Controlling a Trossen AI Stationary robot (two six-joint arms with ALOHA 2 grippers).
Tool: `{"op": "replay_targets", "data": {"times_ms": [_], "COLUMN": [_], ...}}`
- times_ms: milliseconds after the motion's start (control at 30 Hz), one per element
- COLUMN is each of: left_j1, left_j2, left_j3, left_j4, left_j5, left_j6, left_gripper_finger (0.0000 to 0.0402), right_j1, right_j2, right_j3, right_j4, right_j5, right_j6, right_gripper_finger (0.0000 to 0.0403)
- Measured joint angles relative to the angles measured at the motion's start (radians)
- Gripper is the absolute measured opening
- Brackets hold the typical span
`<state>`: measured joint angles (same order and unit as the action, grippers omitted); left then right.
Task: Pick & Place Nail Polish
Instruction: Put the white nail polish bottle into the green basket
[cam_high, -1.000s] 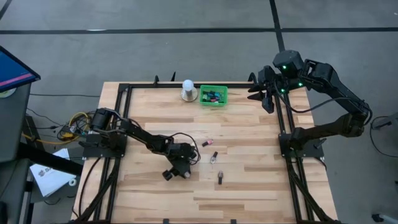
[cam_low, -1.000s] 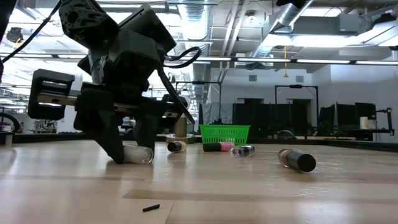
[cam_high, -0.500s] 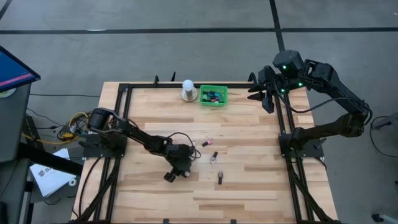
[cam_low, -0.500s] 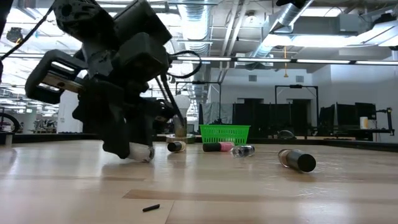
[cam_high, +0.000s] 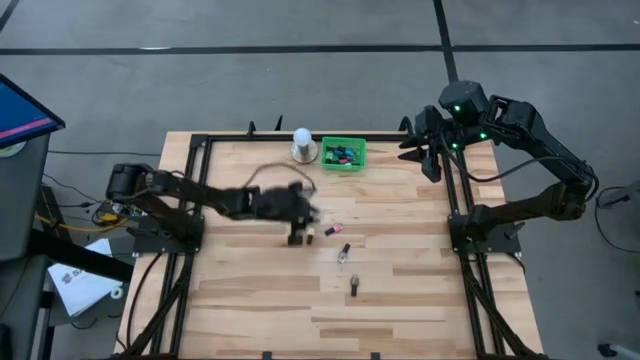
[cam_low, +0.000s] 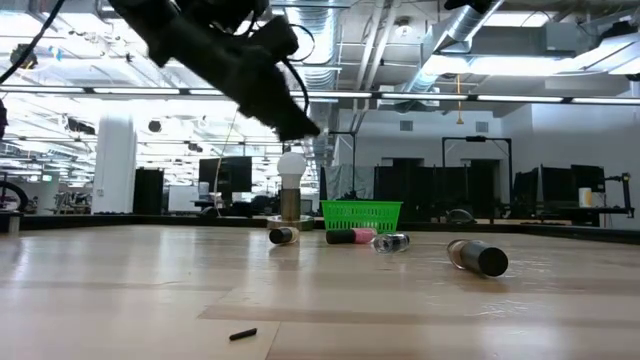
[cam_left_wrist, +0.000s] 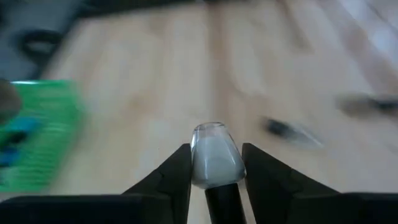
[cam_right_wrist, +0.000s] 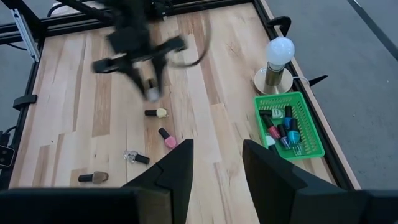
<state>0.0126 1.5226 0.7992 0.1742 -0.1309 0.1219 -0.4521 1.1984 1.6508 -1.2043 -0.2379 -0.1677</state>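
Currently left gripper (cam_left_wrist: 214, 163) pinches a clear nail polish bottle (cam_left_wrist: 214, 155) by its round body above the table, so it could slip out before the green tray (cam_high: 343, 154); right gripper (cam_right_wrist: 214, 163) waits open.

An industrial lab — exposed ceiling ducts (cam_low: 470, 25), concrete floor (cam_high: 300, 90).

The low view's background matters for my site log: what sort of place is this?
Probably a large open lab or industrial workspace. Exposed ducts and pipes run under the ceiling, rows of dark monitors stand behind, and the wooden table sits on bare concrete floor.
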Motion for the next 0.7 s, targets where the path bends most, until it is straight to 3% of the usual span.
{"op": "replay_targets", "data": {"times_ms": [200,500,700], "left_j1": [0.14,0.242,0.299], "left_j2": [0.026,0.155,0.301], "left_j3": [0.003,0.126,0.296], "left_j4": [0.218,0.226,0.239], "left_j5": [0.025,0.068,-0.036], "left_j6": [0.106,0.245,0.204], "left_gripper_finger": [0.0118,0.0118,0.0115], "right_j1": [0.0,0.0,0.0], "right_j2": [0.0,0.0,0.0], "right_j3": [0.0,0.0,0.0], "right_j4": [0.004,0.004,0.007], "right_j5": [0.0,0.0,0.0], "right_j6": [0.0,0.004,0.004], "right_gripper_finger": [0.0131,0.0131,0.0131]}}
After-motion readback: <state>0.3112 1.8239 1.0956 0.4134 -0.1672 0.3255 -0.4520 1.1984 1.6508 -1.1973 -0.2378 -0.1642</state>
